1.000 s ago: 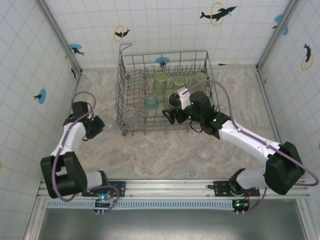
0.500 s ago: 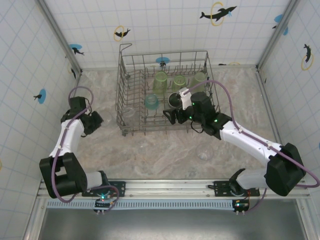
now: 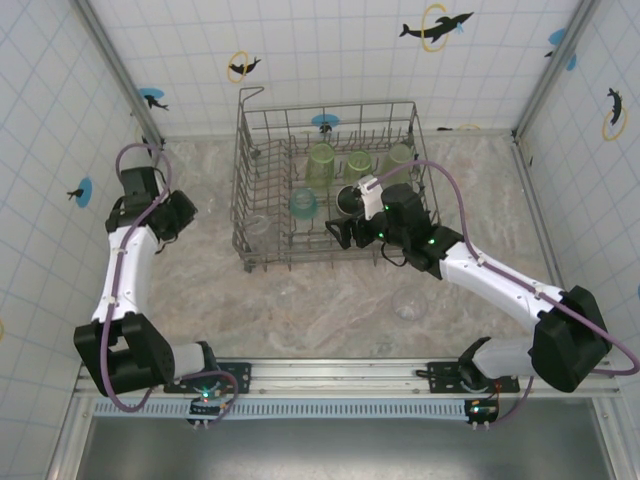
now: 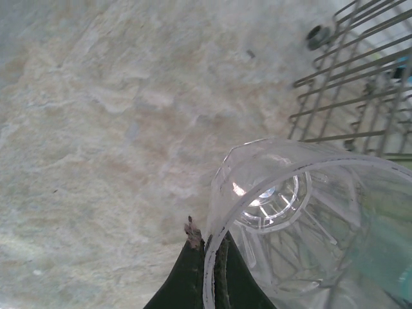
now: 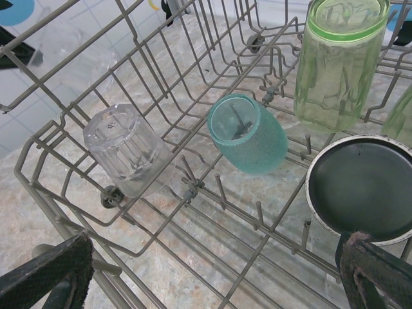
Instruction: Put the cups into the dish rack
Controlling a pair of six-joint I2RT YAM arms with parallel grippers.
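Note:
My left gripper [image 4: 207, 267] is shut on the rim of a clear cup [image 4: 302, 219], one finger inside and one outside; it hangs above the table, left of the dish rack [image 3: 330, 185]. In the top view the left gripper [image 3: 180, 214] is well left of the rack. My right gripper [image 5: 212, 277] stands open over the rack's near side, with nothing between its fingers. Below it sit a clear cup [image 5: 125, 151], a teal cup [image 5: 248, 132], a green tumbler [image 5: 338, 58] and the black mug [image 5: 360, 187]. Three green tumblers [image 3: 358, 163] line the rack's far row.
Another clear cup [image 3: 407, 305] stands on the marble table in front of the rack, near my right forearm. Tiled walls [image 3: 60, 120] close the table on the left, right and far sides. The rack's tall wire sides [image 4: 360, 64] rise close to the held cup.
My left arm has lifted and swung farther back and left with the clear cup in its grip. The right arm has stayed still over the rack.

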